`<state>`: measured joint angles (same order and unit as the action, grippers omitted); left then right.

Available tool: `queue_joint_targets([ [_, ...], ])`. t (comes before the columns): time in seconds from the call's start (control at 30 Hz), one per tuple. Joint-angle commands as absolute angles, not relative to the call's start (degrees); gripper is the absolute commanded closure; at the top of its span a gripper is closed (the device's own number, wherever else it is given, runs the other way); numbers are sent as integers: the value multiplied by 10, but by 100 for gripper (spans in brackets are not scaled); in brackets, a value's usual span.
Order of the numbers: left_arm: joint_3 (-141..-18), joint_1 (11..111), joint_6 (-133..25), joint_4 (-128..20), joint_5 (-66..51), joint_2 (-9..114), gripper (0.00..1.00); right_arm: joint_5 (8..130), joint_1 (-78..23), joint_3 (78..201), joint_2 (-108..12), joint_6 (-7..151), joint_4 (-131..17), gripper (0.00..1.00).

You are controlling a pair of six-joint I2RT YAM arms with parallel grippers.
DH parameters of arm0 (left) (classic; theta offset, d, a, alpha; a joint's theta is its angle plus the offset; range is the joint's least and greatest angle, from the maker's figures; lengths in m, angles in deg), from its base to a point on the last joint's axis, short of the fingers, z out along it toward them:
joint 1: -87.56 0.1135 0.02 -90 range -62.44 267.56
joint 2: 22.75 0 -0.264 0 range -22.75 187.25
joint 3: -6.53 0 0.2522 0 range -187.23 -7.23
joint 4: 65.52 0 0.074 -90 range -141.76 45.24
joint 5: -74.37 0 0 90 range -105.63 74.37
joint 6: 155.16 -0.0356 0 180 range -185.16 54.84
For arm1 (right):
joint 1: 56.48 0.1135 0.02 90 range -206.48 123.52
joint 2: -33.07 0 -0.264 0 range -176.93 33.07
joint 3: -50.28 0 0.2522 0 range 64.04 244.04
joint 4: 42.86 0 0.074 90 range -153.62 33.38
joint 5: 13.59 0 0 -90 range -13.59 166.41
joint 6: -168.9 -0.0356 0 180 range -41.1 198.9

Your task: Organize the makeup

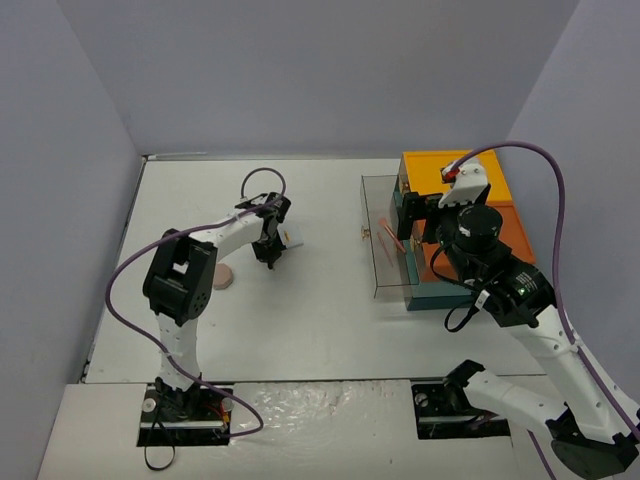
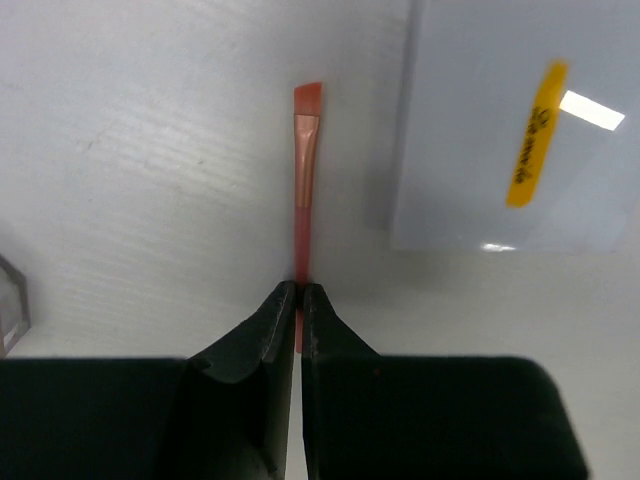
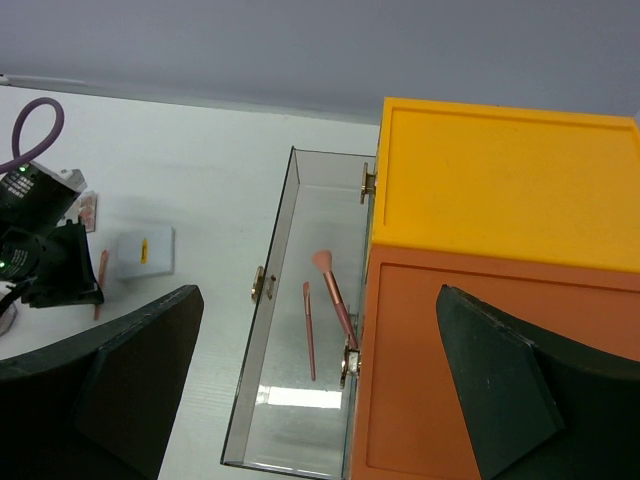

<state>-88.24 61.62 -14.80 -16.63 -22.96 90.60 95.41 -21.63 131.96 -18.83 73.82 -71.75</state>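
My left gripper (image 2: pixel 300 292) is shut on the handle end of a thin red makeup brush (image 2: pixel 305 170), which points away along the white table. A small white card (image 2: pixel 510 130) with a yellow label lies just right of the brush. From above, the left gripper (image 1: pixel 270 256) sits beside that card (image 1: pixel 293 237), and a peach round compact (image 1: pixel 224 276) lies to its left. My right gripper (image 3: pixel 320 330) hangs open above the clear drawer (image 3: pixel 262 330), holding nothing. Two pink brushes (image 3: pixel 309 330) lie inside the drawer.
The orange, yellow and teal box (image 1: pixel 470 190) stands at the right, its clear drawer (image 1: pixel 385 245) pulled out toward the table's middle. A pink-squared palette (image 3: pixel 88 210) lies beyond the left gripper. Grey walls enclose the table.
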Motion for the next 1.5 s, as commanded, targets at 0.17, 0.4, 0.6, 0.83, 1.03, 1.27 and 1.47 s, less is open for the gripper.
queue_joint_targets([
  [0.17, -877, 604, -153, -192, -190, 763, 100, 948, -219, 1333, -209, 736, -672, 0],
  [0.4, -959, 530, -136, -319, -78, 745, 100, 945, -219, 1335, -212, 734, -672, 0],
  [0.6, -1048, 451, -77, -416, -7, 799, 100, 950, -219, 1337, -205, 732, -672, 0],
  [0.83, -1126, 412, -63, -405, 8, 864, 89, 951, -219, 1333, -198, 730, -672, 0],
  [1.03, -1122, 407, -81, -386, -26, 858, 55, 945, -219, 1336, -196, 730, -672, 0],
  [1.27, -1104, 416, -143, -342, -93, 800, 22, 906, -219, 1359, -224, 731, -672, 0],
  [1.47, -975, 484, -184, -308, -198, 682, 13, 854, -218, 1399, -300, 692, -674, 0],
])
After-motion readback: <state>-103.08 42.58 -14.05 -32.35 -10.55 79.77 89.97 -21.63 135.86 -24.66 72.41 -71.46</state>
